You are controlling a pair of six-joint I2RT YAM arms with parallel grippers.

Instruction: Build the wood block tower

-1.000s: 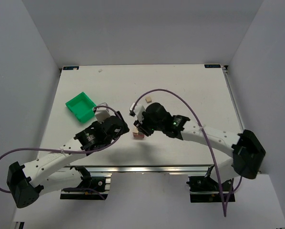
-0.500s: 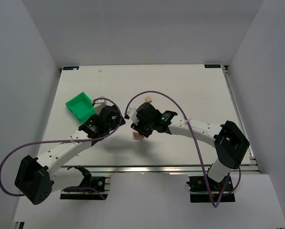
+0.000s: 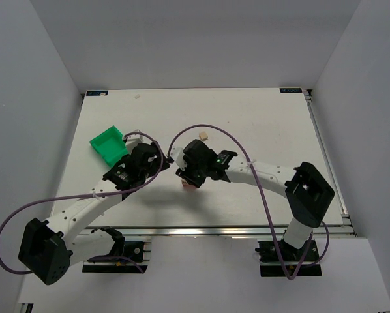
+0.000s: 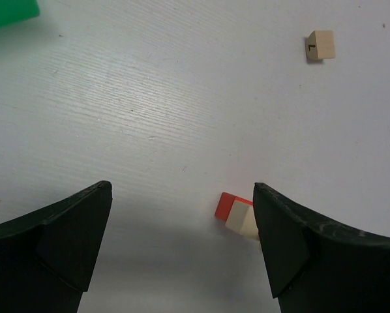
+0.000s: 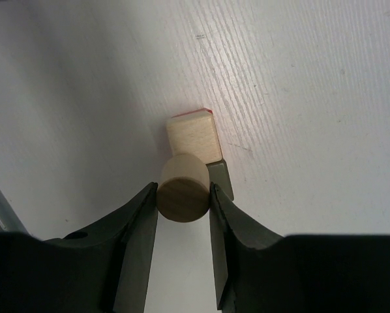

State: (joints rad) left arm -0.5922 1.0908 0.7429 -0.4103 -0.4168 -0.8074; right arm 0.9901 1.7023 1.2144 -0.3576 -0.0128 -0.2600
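The wood block tower is seen low on the white counter, near its middle and between the two arms. A pale beige cube is stacked on the red-orange base, and a grey-brown cube is tucked against them. Right over it, a round wooden piece is pinched firmly in the right claw; whether it touches the stack cannot be told. The left claw is held wide apart and empty, with the tower framed beside its right finger. Farther back, a loose beige block is lying alone, and the green bin is parked well off to the left.
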